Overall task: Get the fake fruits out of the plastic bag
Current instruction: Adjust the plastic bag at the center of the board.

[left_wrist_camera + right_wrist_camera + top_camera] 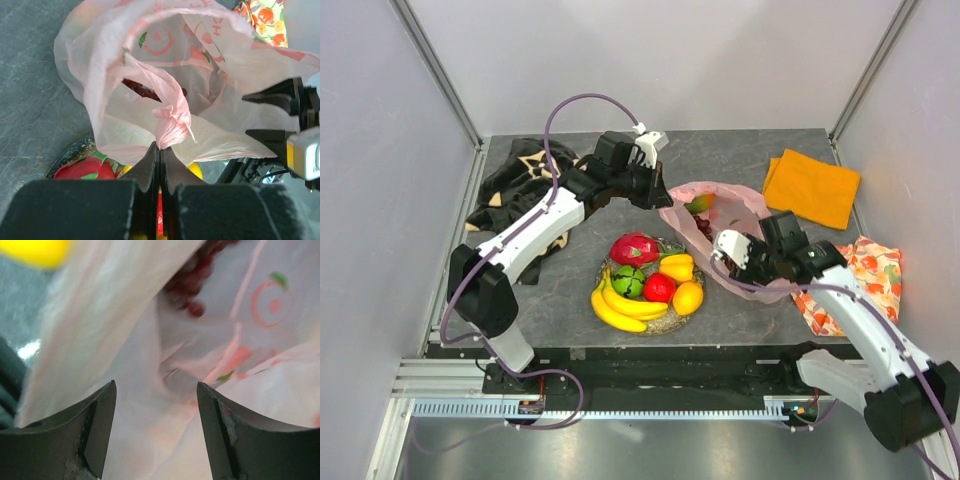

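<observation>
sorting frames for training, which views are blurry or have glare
top external: sharp, evenly lit, faint sheen on the metal sheet; left wrist: plastic bag crisp, left end effector dark, softer up close; right wrist: blurred throughout, grapes and yellow fruit smeared

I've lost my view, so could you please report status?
Left claw shut on plastic bag handle. Right claw open, at the bag. Grapes inside, bag folds in the way.

On my dark grey marbled surface (750, 310), an orange cloth (812, 187) lies flat at the far right. Nearer on that side lies a white cloth with orange flowers (868, 270). A crumpled black-and-cream patterned cloth (515, 180) sits far left. A round glittery plate (672, 322) lies mid-surface.
</observation>
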Controlling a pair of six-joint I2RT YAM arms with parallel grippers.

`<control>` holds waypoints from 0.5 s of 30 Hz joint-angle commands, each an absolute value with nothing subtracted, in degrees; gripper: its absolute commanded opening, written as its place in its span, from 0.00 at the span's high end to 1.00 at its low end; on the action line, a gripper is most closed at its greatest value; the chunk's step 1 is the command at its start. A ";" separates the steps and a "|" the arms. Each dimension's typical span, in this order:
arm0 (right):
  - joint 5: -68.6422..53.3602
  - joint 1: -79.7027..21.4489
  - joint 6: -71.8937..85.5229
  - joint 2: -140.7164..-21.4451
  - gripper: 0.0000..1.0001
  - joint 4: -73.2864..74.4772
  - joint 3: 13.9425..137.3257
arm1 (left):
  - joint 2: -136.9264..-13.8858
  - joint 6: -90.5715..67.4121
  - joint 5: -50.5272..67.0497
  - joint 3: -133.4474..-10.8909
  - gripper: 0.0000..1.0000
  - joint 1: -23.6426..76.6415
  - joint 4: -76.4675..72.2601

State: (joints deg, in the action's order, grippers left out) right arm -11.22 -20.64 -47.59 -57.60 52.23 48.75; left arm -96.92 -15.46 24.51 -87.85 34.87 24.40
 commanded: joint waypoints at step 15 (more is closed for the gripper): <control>-11.34 -20.39 -31.31 -97.72 0.32 38.15 84.63 | -93.60 -5.71 18.73 -86.57 0.98 35.33 25.40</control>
State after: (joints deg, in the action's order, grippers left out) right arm -13.78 -20.69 -37.91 -91.55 40.93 78.13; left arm -94.98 -9.02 21.78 -85.84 35.20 25.91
